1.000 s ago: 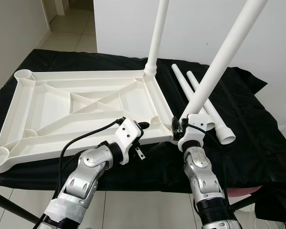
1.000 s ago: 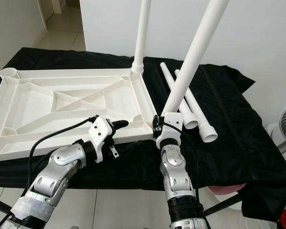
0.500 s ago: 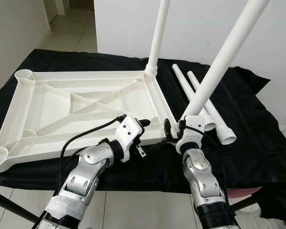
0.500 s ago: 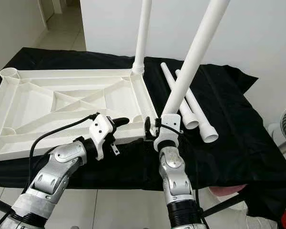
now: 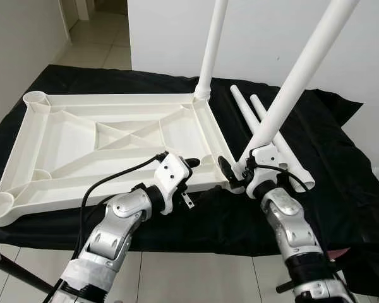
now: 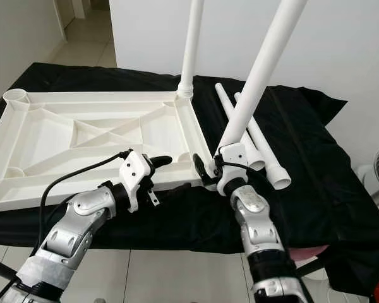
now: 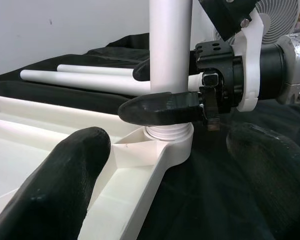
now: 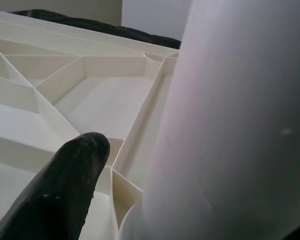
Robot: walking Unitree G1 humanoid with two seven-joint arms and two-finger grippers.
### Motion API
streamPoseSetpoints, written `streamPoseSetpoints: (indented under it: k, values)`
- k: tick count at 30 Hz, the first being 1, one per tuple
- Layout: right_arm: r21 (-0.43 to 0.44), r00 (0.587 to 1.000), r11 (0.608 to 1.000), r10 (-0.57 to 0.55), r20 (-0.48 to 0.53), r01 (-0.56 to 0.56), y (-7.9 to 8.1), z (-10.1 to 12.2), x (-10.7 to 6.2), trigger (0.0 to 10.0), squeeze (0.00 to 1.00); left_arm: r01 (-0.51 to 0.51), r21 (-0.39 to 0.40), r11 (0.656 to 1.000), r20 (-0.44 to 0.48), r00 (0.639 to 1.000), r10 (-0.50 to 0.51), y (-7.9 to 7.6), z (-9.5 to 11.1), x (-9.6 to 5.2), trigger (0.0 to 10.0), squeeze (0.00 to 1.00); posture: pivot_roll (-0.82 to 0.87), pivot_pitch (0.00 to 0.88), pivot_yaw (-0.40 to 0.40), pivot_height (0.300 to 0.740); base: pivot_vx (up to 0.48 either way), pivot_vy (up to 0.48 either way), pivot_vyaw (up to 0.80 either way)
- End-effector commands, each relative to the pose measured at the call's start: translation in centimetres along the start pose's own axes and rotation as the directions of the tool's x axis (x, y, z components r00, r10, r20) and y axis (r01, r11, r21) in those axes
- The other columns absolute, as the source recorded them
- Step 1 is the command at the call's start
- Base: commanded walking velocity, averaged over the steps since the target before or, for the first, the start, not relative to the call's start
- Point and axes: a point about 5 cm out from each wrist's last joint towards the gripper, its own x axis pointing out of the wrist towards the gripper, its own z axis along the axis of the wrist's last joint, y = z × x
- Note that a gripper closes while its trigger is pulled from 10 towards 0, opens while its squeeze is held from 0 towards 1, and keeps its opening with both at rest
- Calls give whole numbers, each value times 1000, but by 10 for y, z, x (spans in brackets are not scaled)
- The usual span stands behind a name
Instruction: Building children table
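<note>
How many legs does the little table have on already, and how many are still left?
One white plastic leg already stands in the far corner of the upside-down white plastic tabletop. The right gripper is open around a second white leg, which leans in the near corner socket. The left gripper rests open at the tabletop's near edge. Two spare white legs lie on the black cloth, and two left-side sockets are empty.

Bright, even daylight fills the room, and the head views are sharp with soft shadows. The upturned white plastic table frame point(image 5: 114, 136) nearly bleaches out against the black cloth point(image 5: 328, 158). Close black rubber fingers point(image 7: 55, 190) blur in both wrist views.
</note>
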Motion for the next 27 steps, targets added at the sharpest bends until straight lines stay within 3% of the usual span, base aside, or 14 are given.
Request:
streamPoseSetpoints:
  k: [1,9,10,12,13,14,16,27]
  values:
    - [12,998,998,63,-19,-63,-2,-6,0,10000,0,0,-6,1000,-1,1000,0,-3,-2,3,10000,0,45,0,-82,740,0,0,0]
    - [-32,990,991,126,-62,-128,-15,-14,7,10000,0,-6,-1,1000,1,1000,6,-1,-1,2,10000,0,56,0,-79,740,0,0,0]
    - [-33,989,990,133,-72,-135,-17,-16,9,6549,0,-9,1,1000,0,1000,9,0,-1,2,10000,0,57,0,-81,740,0,0,0]
    - [-36,986,988,148,-80,-151,-18,-17,11,6549,0,-11,2,1000,-1,1000,11,0,0,2,10000,0,60,0,-81,740,0,0,0]
    - [-38,984,987,155,-83,-159,-18,-18,11,4392,0,-12,2,1000,0,1000,12,0,0,2,10000,0,62,0,-83,740,0,0,0]
    - [-38,983,986,161,-85,-164,-18,-18,11,588,0,-14,2,1000,1,1000,14,1,0,2,10000,0,64,0,-84,740,0,0,0]
    - [-28,980,983,176,-87,-179,-17,-19,11,0,0,-16,3,1000,2,1000,16,1,0,2,10000,0,64,0,-87,740,0,0,0]
    - [-16,977,980,196,-81,-198,-15,-23,10,0,0,-17,-1,1000,4,1000,17,-1,0,2,10000,0,58,0,-86,740,0,0,0]
